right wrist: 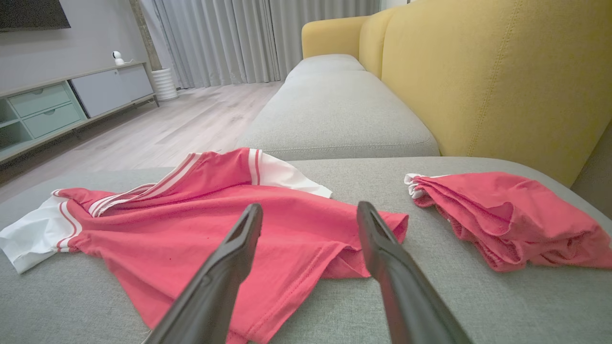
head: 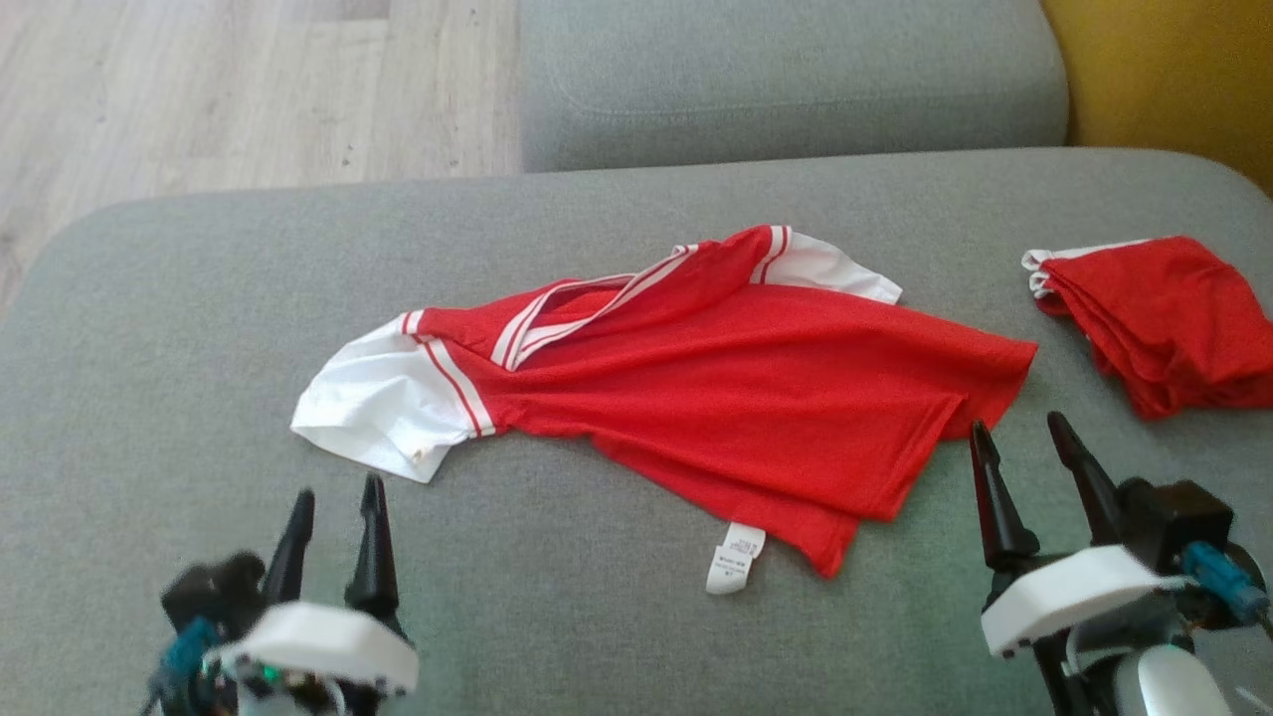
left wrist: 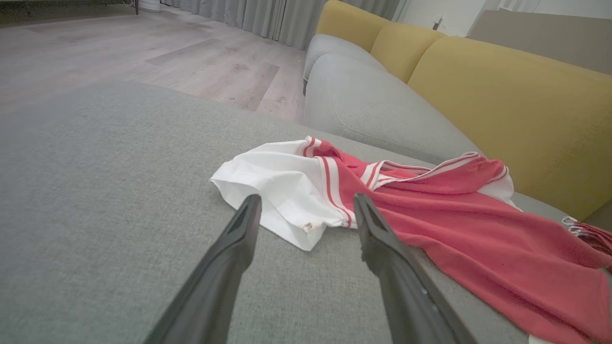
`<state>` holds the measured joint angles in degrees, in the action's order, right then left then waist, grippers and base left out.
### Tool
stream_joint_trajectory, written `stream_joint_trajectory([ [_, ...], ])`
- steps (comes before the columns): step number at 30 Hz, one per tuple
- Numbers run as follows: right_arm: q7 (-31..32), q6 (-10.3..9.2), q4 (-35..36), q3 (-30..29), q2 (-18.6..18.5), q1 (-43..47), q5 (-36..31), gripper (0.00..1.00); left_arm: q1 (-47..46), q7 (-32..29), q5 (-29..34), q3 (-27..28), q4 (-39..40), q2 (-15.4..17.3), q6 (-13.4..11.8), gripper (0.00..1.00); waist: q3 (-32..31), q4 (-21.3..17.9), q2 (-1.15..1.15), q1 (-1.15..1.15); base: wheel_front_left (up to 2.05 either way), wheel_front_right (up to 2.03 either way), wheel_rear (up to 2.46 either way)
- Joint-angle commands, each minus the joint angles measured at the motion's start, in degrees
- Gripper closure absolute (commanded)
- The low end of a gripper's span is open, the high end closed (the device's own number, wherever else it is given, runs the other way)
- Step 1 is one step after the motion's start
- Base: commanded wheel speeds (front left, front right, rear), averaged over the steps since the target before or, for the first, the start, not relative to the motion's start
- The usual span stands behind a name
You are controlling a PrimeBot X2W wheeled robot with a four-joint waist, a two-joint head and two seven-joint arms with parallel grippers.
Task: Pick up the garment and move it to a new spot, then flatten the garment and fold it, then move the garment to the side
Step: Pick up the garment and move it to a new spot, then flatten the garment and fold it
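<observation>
Head: red shirt (head: 746,388) lies crumpled on the grey cushion (head: 199,328). My left tool (head: 338,487) is spread wide and empty, near the white sleeve (head: 373,403). My right tool (head: 1017,423) is likewise, by the hem. Care tag (head: 736,557) unreadable (too small).
Left wrist: fingers (left wrist: 239,229) point at the sleeve.
Right wrist: fingers (right wrist: 377,239) over the hem, second red garment (right wrist: 507,215) alongside.

- Left tool (head: 338,487): lower left of the head view; its two dark fingers (left wrist: 229,258) stand apart, tips pointing nearly straight up the view.
- Right tool (head: 1017,423): lower right of the head view; fingers (right wrist: 387,267) likewise spread, tips leaning up and to the left, set higher in the view than the left pair.
- White wrist housing (head: 318,641) sits behind each tool, with blue cabling on its outer side.
</observation>
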<state>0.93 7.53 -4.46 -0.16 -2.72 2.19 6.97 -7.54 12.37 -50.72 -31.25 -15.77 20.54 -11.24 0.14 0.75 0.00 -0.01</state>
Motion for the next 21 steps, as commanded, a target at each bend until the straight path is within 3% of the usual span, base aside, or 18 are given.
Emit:
stream_joint_trajectory([
  [1, -0.9, -0.04, 1.8, 1.4, -0.2, -1.1, 0.0, 0.0, -0.8, 1.1, 0.9, 2.1, 2.8, 1.8, -1.0, 0.0, -0.5, 0.3, 0.0, 0.01, 0.0, 0.0, 0.0],
  [8, -1.9, -0.04, 1.3, 1.4, -0.2, 1.4, 0.5, 0.0, 5.6, 2.0, 3.1, 2.1, 8.5, 1.7, -4.4, 0.0, -1.5, 0.6, 0.0, 0.01, 0.0, 0.0, 0.0],
  [21, -2.4, -0.04, 0.2, 2.3, -0.2, 3.2, 0.9, 0.0, 8.1, 2.3, 4.6, 1.4, 9.9, 0.7, -5.4, 0.0, -2.1, 0.5, 0.0, 0.01, 0.0, 0.0, 0.0],
])
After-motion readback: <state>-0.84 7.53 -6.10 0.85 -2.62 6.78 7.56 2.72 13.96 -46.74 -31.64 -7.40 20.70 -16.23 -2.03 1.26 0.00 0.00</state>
